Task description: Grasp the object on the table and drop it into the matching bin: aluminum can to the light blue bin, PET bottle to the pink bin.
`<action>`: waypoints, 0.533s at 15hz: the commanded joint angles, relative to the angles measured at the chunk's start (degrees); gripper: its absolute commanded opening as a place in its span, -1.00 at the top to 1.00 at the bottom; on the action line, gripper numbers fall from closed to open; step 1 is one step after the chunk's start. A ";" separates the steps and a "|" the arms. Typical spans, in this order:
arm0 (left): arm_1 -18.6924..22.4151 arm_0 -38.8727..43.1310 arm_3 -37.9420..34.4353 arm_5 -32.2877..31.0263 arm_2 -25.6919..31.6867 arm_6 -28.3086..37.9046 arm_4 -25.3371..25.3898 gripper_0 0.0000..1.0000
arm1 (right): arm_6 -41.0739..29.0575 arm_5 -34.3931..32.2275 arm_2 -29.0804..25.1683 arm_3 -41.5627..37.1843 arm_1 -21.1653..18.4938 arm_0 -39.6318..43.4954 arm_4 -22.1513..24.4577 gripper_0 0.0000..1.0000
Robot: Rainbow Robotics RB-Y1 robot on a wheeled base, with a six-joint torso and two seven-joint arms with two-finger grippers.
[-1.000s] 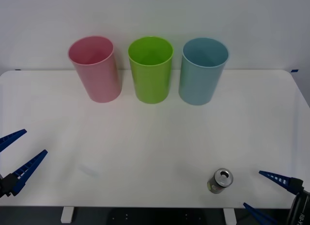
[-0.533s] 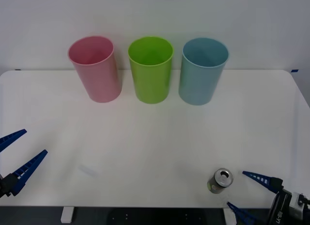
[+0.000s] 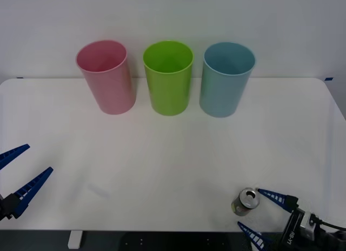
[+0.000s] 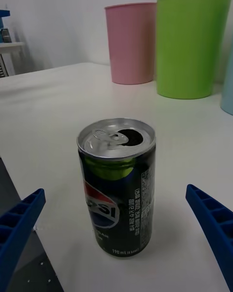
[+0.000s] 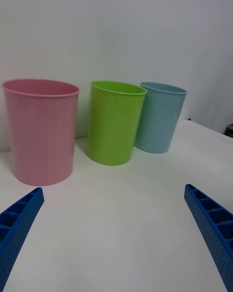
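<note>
The aluminum can (image 3: 247, 199), small and dark with a silver top and pull-tab, stands upright near the front right edge of the white table (image 3: 162, 153). My right gripper (image 3: 248, 207) is open at table height, its blue fingertips reaching either side of the can without touching it. The right wrist view has the can (image 4: 119, 190) close up between the two spread fingers (image 4: 19, 219). The light blue bin (image 3: 226, 80) and the pink bin (image 3: 106, 78) stand at the back. My left gripper (image 3: 39, 158) hangs open at the front left, holding nothing.
A lime green bin (image 3: 168, 78) stands between the pink and light blue bins in a row along the far edge. Bare tabletop lies between the can and the bins. The table's front edge runs just below the can.
My right gripper has slid left along the front edge until its open fingers flank the can. The can, the bins and the left arm have not moved.
</note>
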 commanded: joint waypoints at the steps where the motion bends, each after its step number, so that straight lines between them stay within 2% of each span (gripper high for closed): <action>1: 0.00 0.00 0.00 0.00 0.00 0.00 0.00 -1.00 | 0.65 1.66 0.25 0.01 1.60 -0.57 1.05 -1.00; 7: 0.00 0.00 0.00 0.00 0.00 0.00 0.00 -1.00 | 1.79 3.68 0.61 0.01 3.53 -1.36 1.93 -1.00; 8: 0.00 0.00 0.00 0.00 0.00 0.00 0.00 -1.00 | 1.97 3.59 0.52 0.01 3.53 -1.36 1.93 0.04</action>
